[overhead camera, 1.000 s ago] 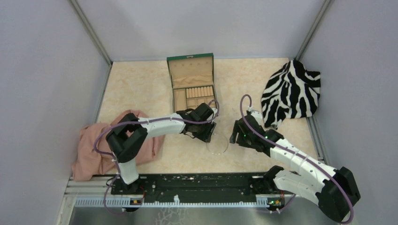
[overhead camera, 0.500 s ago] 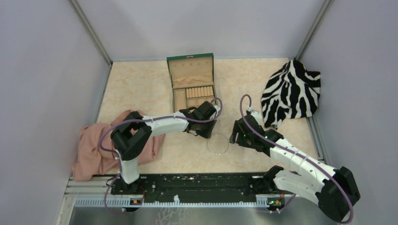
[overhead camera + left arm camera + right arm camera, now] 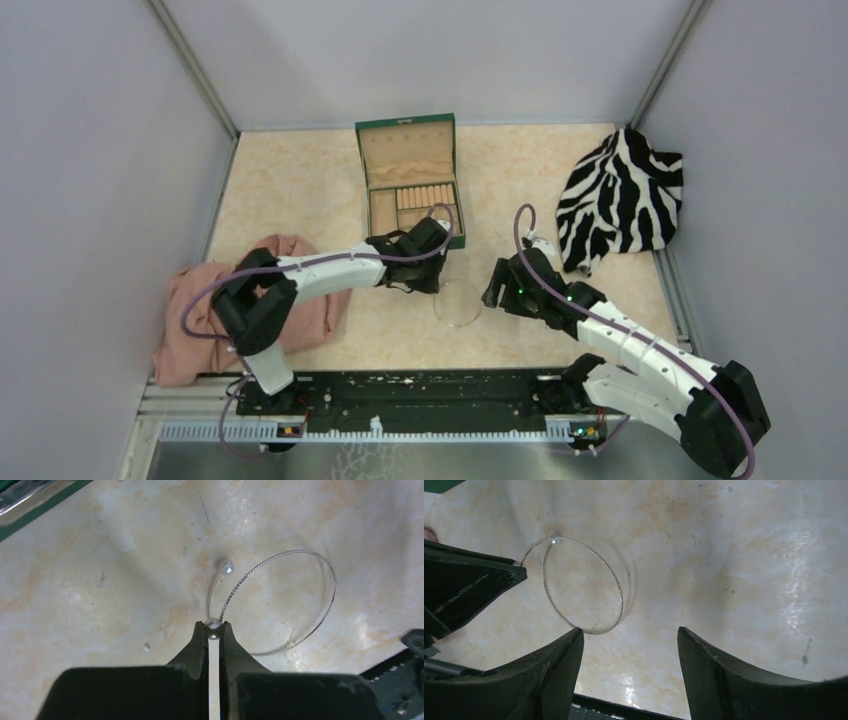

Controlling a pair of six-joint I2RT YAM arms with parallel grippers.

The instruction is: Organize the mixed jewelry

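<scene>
— What has the left pincer (image 3: 213, 630) got?

— Its jaws are pinched shut on the little ball at one end of the wire hoop (image 3: 280, 555). The rest of the ring fans out ahead of the tips and off to their right, over the table (image 3: 75, 605).

— And the right pincer (image 3: 629, 635)?

— Wide, holding nothing. The hoop sits just ahead of it, close by the finger on the left arm's side.

— Which arm carries it, then?

— The left, I'd say. It has the grip, and the green box (image 3: 410, 170) lies just beyond that pincer, opposite the ring.
</scene>
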